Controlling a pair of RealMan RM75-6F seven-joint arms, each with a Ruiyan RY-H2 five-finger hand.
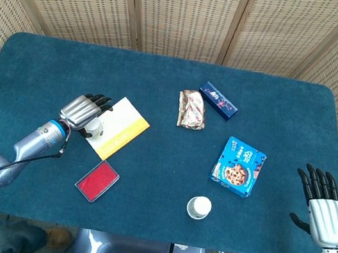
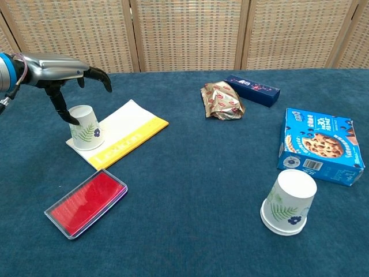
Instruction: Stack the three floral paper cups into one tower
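Two floral paper cups stand upside down on the blue table. One cup (image 1: 93, 129) (image 2: 86, 128) sits on a corner of a white and yellow booklet at the left. The other cup (image 1: 199, 207) (image 2: 288, 202) stands near the front edge, right of centre. My left hand (image 1: 82, 112) (image 2: 64, 71) hovers over the left cup with its fingers spread, and its thumb (image 2: 62, 109) reaches down beside the cup's upper left side. It holds nothing. My right hand (image 1: 324, 213) is open at the table's right edge, far from both cups, and is out of the chest view.
The white and yellow booklet (image 1: 119, 126) lies under the left cup, with a red case (image 1: 97, 180) in front of it. A cookie box (image 1: 239, 167) lies just behind the front cup. A foil packet (image 1: 191, 109) and a dark blue box (image 1: 218, 100) lie further back.
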